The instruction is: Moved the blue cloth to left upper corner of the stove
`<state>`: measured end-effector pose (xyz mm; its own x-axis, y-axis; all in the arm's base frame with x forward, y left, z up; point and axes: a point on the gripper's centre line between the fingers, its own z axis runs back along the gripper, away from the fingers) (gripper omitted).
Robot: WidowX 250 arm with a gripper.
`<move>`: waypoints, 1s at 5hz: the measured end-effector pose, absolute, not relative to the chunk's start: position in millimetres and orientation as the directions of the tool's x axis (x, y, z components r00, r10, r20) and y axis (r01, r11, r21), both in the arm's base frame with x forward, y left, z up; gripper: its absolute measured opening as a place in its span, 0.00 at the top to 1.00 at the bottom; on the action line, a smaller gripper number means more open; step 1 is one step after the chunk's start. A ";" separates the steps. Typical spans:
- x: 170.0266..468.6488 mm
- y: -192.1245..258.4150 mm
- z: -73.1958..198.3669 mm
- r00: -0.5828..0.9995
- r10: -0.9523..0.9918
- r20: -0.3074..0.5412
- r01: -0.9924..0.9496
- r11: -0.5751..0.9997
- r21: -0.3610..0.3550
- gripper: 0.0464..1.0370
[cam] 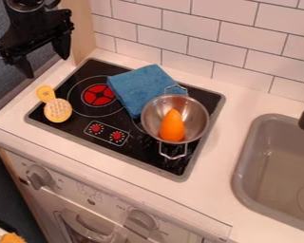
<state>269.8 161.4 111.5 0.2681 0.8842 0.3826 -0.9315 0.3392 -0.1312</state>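
Note:
The gripper (48,60) hangs at the upper left, above the counter's left edge, open with its two fingers spread and nothing between them. The folded blue cloth (137,86) lies on the black stove (133,150), across its back middle, partly over the right side of the red-centred burner ring. Its right edge meets the rim of a metal pot. The gripper is well to the left of the cloth and higher up. The stove's upper left corner shows bare black surface.
The metal pot (194,110) with an orange object (173,126) inside stands on the stove's right part. A yellow brush (57,109) lies at the stove's left edge. A grey sink (243,176) is at the right, and a tiled wall (189,31) runs behind.

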 end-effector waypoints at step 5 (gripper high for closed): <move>319.3 94.8 113.8 0.323 0.915 0.242 -0.902 0.375 -0.216 0.04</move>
